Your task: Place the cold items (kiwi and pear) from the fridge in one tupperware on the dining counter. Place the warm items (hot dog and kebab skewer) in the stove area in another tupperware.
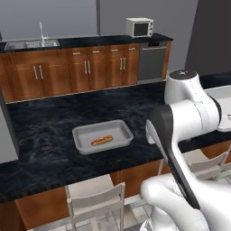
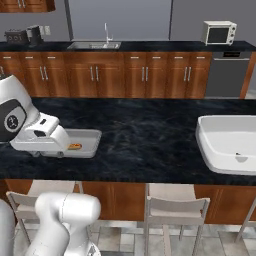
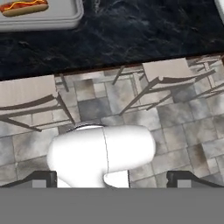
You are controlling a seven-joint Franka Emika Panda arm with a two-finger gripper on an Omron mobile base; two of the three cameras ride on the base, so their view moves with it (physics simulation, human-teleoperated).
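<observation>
Hot dog (image 1: 102,140) is seen lying inside a grey tupperware (image 1: 124,127) on the dark dining counter (image 1: 49,131), so one of the warm items is judged to be already delivered. A white sink basin is set well apart on the same counter in the right base view, and nothing can be made out inside it. The kebab skewer, kiwi and pear cannot be located from these pictures.

The end effector (image 3: 112,177) is held released, its tips spread wide with nothing between them, and is pointed down past the counter edge toward the tiled floor and the stools (image 3: 168,74). In the hand view the grey tupperware and hot dog are caught at the top left corner.

The step in hand is judged to be a withdrawal after a drop-off. The next move would call for a drive to the stove area for the skewer, with the arm kept tucked clear of the counter edge.
</observation>
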